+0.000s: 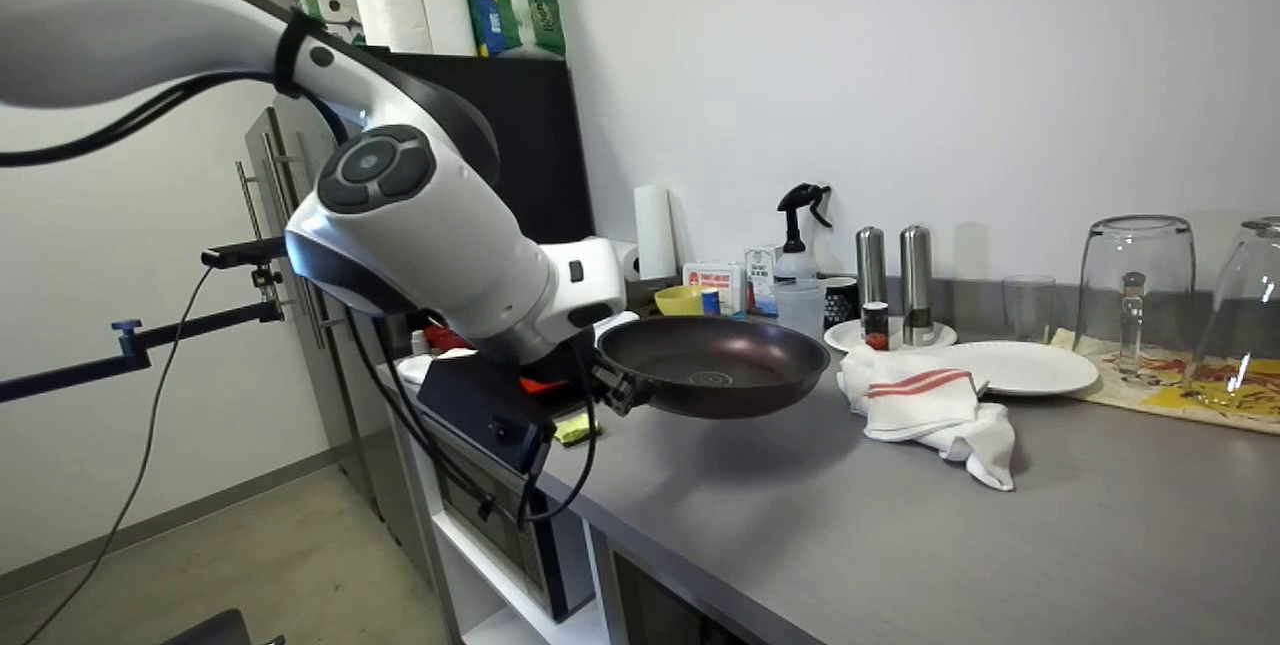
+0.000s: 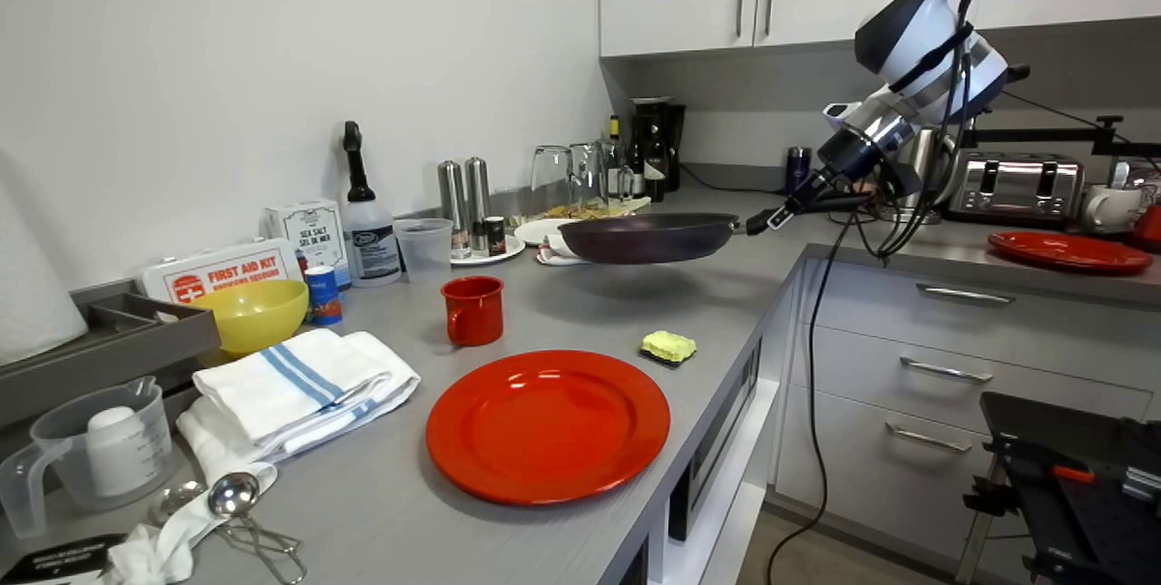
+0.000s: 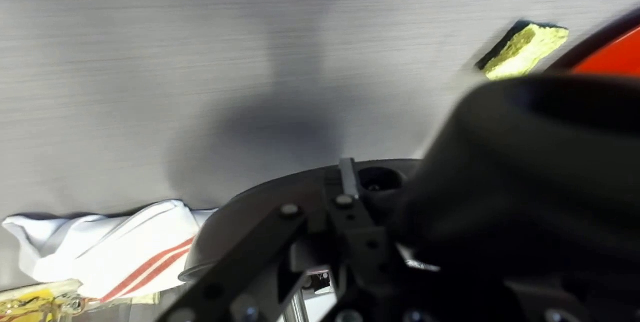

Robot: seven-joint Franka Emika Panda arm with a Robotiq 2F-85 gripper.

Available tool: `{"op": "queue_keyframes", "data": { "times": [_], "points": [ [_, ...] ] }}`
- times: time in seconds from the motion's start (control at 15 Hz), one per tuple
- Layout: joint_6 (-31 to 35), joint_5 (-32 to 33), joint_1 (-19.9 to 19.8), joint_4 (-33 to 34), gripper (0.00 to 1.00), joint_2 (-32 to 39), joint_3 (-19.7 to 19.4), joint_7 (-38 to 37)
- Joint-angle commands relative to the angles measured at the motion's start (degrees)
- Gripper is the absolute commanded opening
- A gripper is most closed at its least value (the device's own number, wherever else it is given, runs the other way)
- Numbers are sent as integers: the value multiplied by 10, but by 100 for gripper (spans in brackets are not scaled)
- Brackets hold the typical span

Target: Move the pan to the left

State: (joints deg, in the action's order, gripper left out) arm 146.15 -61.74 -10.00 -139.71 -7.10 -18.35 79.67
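One pan [image 1: 715,365] aloft, tool [image 2: 773,217] clamped on its handle [image 2: 834,203] — in wrist view, pan partly hidden

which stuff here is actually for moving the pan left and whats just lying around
For the job:
pan, held in the air
claw, shut on the pan's handle

Just lying around:
sponge
red plate nearest the sponge
red mug
red-striped towel
blue-striped towel
yellow bowl
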Motion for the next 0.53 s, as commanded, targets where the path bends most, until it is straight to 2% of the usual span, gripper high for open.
{"op": "queue_keyframes", "data": {
  "times": [0.0, 0.47],
  "points": [
    [-12, -45, 2, 11, 11, -7, -7, 50],
    [-21, -73, 1, 12, 11, 25, -5, 107]
  ]
}}
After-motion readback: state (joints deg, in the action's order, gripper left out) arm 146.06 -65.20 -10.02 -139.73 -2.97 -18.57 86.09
